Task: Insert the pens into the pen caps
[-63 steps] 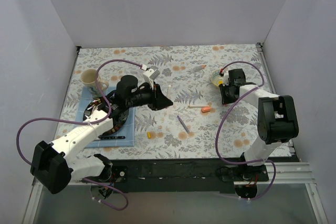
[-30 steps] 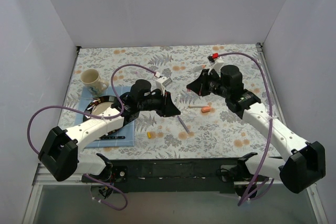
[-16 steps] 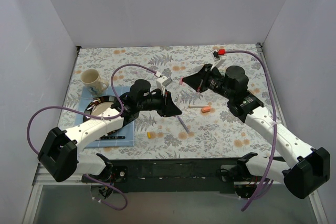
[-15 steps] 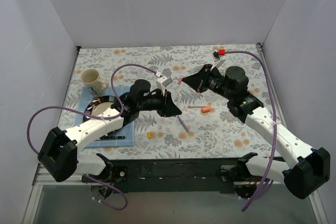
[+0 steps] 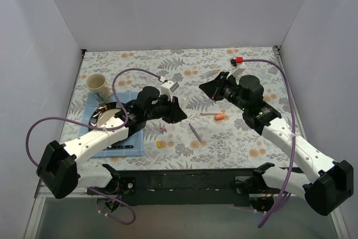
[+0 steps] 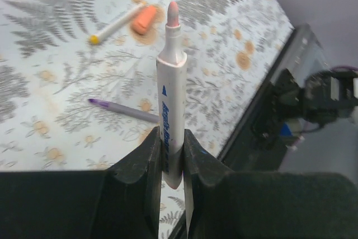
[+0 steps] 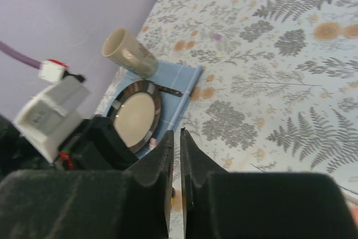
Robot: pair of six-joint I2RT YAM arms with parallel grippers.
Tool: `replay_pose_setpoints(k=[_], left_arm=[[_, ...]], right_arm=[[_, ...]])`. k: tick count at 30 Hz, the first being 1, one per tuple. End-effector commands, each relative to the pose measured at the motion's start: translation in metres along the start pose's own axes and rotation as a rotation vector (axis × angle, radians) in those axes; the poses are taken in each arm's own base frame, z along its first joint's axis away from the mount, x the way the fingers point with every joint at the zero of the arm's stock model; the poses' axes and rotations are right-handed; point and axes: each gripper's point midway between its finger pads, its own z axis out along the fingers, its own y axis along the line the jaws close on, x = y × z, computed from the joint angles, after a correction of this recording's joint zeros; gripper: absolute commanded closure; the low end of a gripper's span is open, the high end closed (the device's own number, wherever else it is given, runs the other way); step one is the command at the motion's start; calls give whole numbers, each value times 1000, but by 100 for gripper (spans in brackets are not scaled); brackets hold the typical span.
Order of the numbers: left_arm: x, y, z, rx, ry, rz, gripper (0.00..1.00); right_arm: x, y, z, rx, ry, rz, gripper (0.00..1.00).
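My left gripper is shut on the white-pink pen, whose bare pink tip points away from the fingers. A small pink cap shows below the gripper in the top view. The purple pen lies on the table. The pale pen with the yellow tip lies end to end with the orange cap. The yellow cap lies near the mat. My right gripper hovers above the table, jaws shut with only a slit and nothing visible between them.
A blue mat at the left carries a dark-rimmed plate. A mug stands behind it. The floral cloth ends at white walls on three sides and a black rail at the front.
My left gripper has swung down and a little left with the pen. My right gripper has drawn back slightly to the right; the small pink thing is no longer at its tip.
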Motion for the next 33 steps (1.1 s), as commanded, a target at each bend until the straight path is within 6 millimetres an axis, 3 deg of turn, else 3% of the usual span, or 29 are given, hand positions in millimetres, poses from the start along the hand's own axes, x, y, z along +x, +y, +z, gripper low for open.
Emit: replay_pose_setpoints(k=[1,2,5,7,8,10,11,12,13,15,17,18,19,20,21,25,29,32,33], left_arm=[[-48,38,-33,-334,-189,26,100],[-50,63,-44,-484,-213,12,100],[-63,85,-69,-671,-266,-4,100],[-85,88,-97,-771,-370,-9,100],[-92,87,-106,-789,-403,-7,100],[-110,80,-139,-830,-519,-16,100],[-116,76,-151,-832,-560,-20,100],[-120,74,-162,-846,-596,-25,100],[-127,62,-180,-819,-654,-32,100],[-129,54,-194,-785,-706,-52,100],[-128,42,-212,-732,-767,-70,100],[-128,37,-218,-710,-791,-82,100],[-127,35,-222,-696,-801,-86,100],[-125,32,-230,-680,-827,-91,100],[-123,31,-234,-674,-839,-91,100],[-118,29,-244,-665,-862,-67,100],[-110,30,-244,-662,-846,-61,100],[-106,30,-242,-648,-837,-62,100],[-103,31,-239,-643,-827,-61,100]], right_arm=[[8,-36,2,160,-1,-26,78],[18,-44,7,182,30,-19,71],[49,-53,19,204,138,-2,65],[62,-47,29,192,189,-15,62],[81,-42,39,179,247,-37,60],[97,-36,48,186,304,-74,59],[120,-31,55,177,364,-88,58],[129,-24,60,157,382,-110,58],[137,-17,64,126,398,-134,58],[161,17,79,-15,438,-221,57],[179,30,95,8,480,-233,56],[190,17,92,96,531,-226,56],[199,20,96,122,552,-194,55],[220,23,99,135,592,-206,53],[221,29,104,149,583,-229,52],[267,43,108,96,656,-377,50],[279,41,105,64,687,-405,50],[277,25,100,219,709,-356,51],[275,18,99,334,686,-268,52]])
